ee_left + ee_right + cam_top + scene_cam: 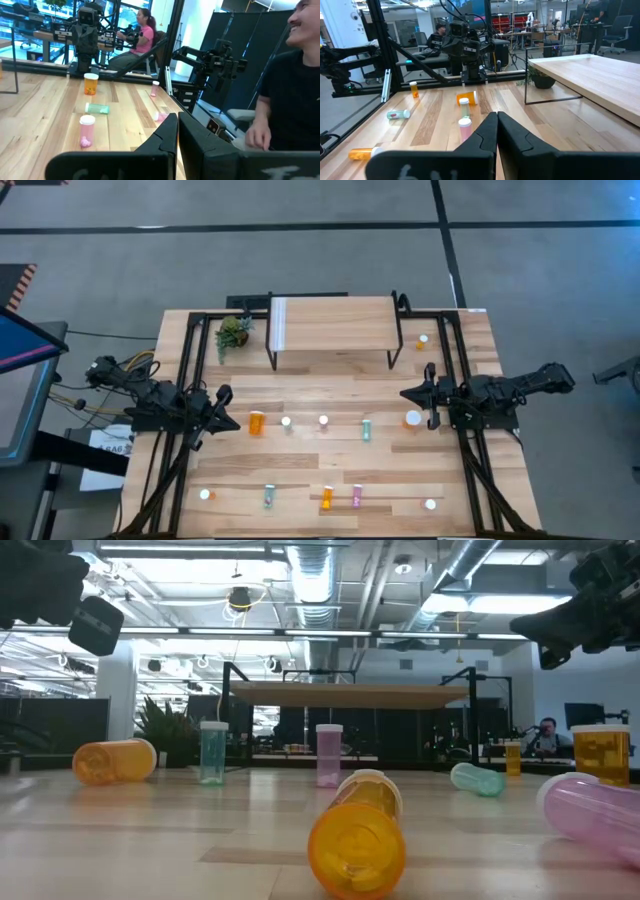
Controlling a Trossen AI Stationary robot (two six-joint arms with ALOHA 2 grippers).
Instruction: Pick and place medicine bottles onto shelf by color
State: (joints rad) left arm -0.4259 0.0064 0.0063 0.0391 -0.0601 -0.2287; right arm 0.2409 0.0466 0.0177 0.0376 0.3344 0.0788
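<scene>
The shelf (335, 325), a light wood top on black legs with a white strip (278, 325) at its left end, stands at the table's far side and carries no bottles. Bottles are scattered over the table. A large orange one (257, 422) lies on its side, a teal one (287, 422) and a pink one (323, 421) stand upright, and another teal one (366, 429) lies flat. A large orange one (413, 419) stands upright. My left gripper (234, 422) hovers shut left of the lying orange bottle. My right gripper (404, 393) hovers shut beside the upright orange bottle.
A small green plant (233, 332) stands left of the shelf. A small orange bottle (423, 340) stands right of it. Several more bottles sit along the near edge, among them orange (326, 498) and pink (357, 496) ones lying flat. People show beyond the table in the wrist views.
</scene>
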